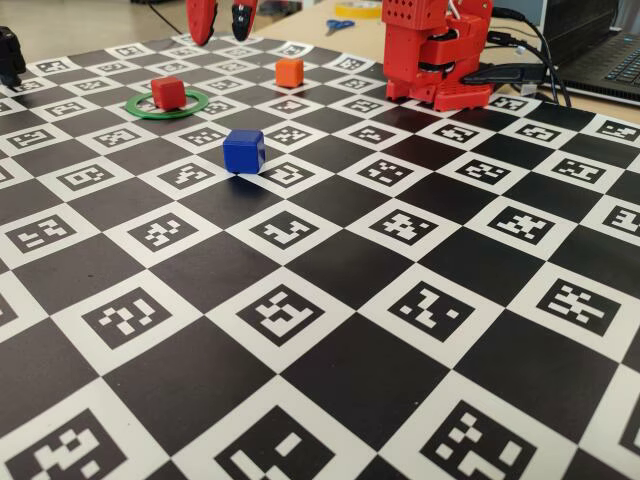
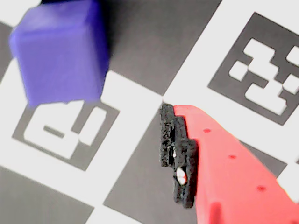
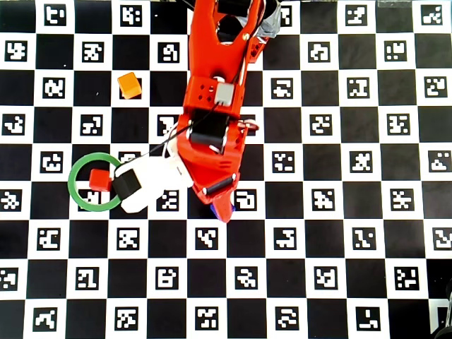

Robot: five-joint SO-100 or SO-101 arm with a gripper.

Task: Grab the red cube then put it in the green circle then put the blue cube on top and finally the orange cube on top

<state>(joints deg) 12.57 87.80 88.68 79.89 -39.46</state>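
The red cube [image 3: 99,179] lies inside the green circle [image 3: 78,195]. The orange cube [image 3: 129,85] sits well apart (on a white square). The red arm [image 3: 212,106] extends over the checkered board [image 3: 339,233].

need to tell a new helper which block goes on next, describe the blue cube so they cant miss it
Start at the black and white checkered mat covered in square code markers. In the fixed view, find the green circle with the red cube inside it, then look nearer the camera and to the right. The blue cube sits alone there, the only deep-blue block, apart from the red one and the orange cube.
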